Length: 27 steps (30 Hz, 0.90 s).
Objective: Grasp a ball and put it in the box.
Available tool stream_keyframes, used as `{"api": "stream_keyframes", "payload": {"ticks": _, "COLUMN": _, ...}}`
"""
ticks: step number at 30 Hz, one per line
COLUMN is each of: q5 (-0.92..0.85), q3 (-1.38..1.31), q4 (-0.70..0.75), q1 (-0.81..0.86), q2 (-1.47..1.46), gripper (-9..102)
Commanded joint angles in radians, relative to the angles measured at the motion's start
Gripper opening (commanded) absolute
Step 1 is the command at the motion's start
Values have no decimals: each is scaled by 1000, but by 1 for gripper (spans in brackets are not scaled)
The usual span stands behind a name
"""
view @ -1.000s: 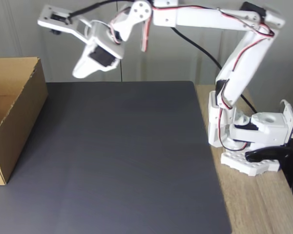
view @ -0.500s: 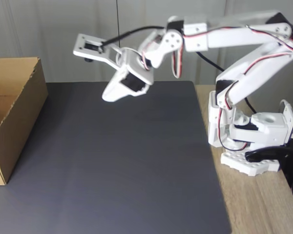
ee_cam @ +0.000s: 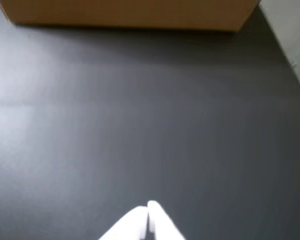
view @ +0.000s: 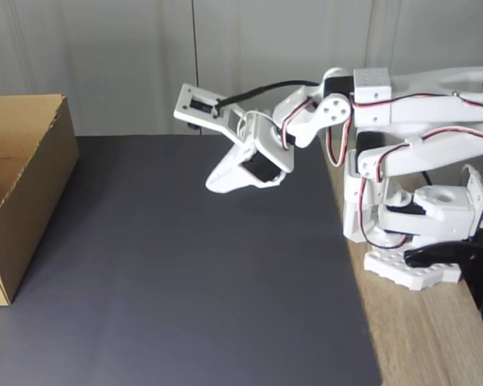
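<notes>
My gripper (ee_cam: 148, 210) is clenched with nothing in it: in the wrist view my two white fingertips (ee_cam: 162, 222) press together at the bottom edge, no gap between them, and they touch nothing. In the fixed view my gripper (view: 213, 186) hangs in the air above the dark mat (view: 185, 273), tips aimed down and to the left of that view, toward the box (view: 20, 193). The box sits at the left edge of the fixed view, on the mat, well apart from me; it is brown corrugated cardboard with its top open, and its long wall runs away from the camera toward the back wall. In the wrist view the box (ee_cam: 130, 12) shows as a brown band across the top, its wall lying crosswise ahead of my fingertips, with bare mat (ee_cam: 140, 125) between. The ball I cannot see; the inside of the box is mostly hidden from both cameras. I read no writing or label on the box walls. My arm's base (view: 410, 233) stands on the wooden table (view: 435, 338) to the right of the mat.
</notes>
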Motion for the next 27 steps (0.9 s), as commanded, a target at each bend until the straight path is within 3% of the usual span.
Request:
{"api": "stream_keyframes", "payload": {"ticks": 1, "q5": -14, "q3": 28, "q4": 2, "q1": -5, "q2": 72, "gripper": 0}}
{"api": "stream_keyframes", "payload": {"ticks": 10, "q5": -49, "q3": 129, "q4": 117, "q1": 11, "q2": 293, "gripper": 0}}
{"api": "stream_keyframes", "payload": {"ticks": 27, "q5": -51, "q3": 147, "q4": 273, "q1": -37, "q2": 293, "gripper": 0}}
